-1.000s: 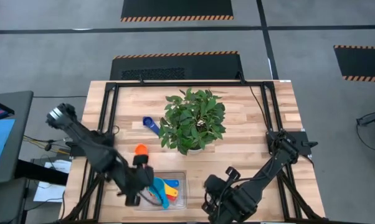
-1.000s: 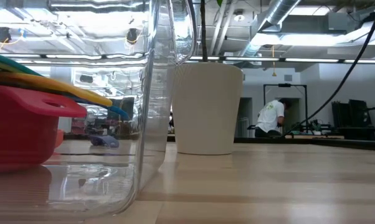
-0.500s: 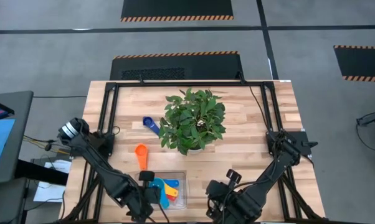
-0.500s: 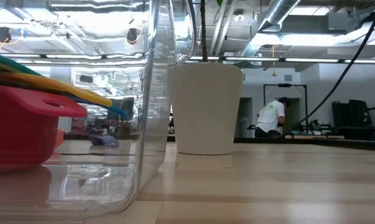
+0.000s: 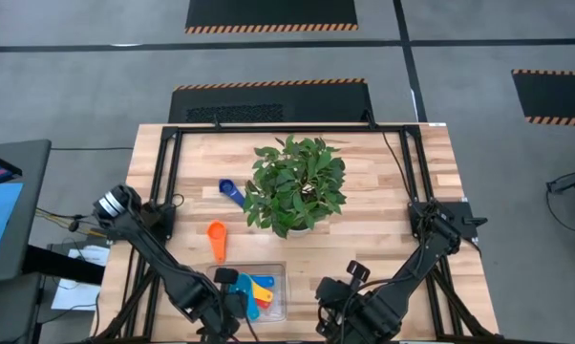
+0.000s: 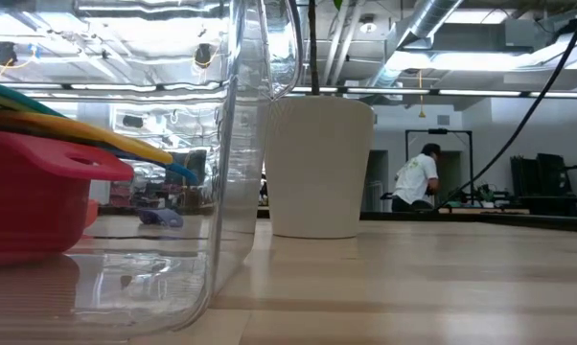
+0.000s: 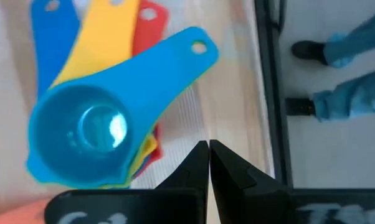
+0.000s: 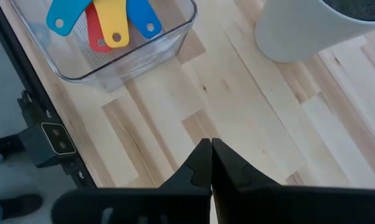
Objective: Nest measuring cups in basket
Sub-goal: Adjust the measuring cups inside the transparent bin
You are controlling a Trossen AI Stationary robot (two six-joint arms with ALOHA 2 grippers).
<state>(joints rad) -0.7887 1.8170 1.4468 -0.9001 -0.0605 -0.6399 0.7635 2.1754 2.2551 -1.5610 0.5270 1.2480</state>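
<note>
My left gripper (image 7: pixel 208 149) hangs pinched shut and empty just beside the clear rectangular plastic basket (image 5: pixel 280 287), where the light blue measuring cup (image 7: pixel 88 134) tops the nested yellow, red and blue ones. My right gripper (image 8: pixel 210 148), also closed on nothing, waits over bare tabletop (image 8: pixel 237 118) near the basket. The orange round plastic scoop (image 5: pixel 216 236) and dark blue scoop (image 5: pixel 230 190) lie on the tabletop beyond my left gripper, outside the basket.

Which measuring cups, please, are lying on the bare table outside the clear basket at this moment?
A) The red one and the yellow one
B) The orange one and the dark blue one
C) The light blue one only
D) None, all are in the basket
B: in the high view the orange cup and the dark blue cup lie on the wood beside the plant, while the basket holds the others.
</note>
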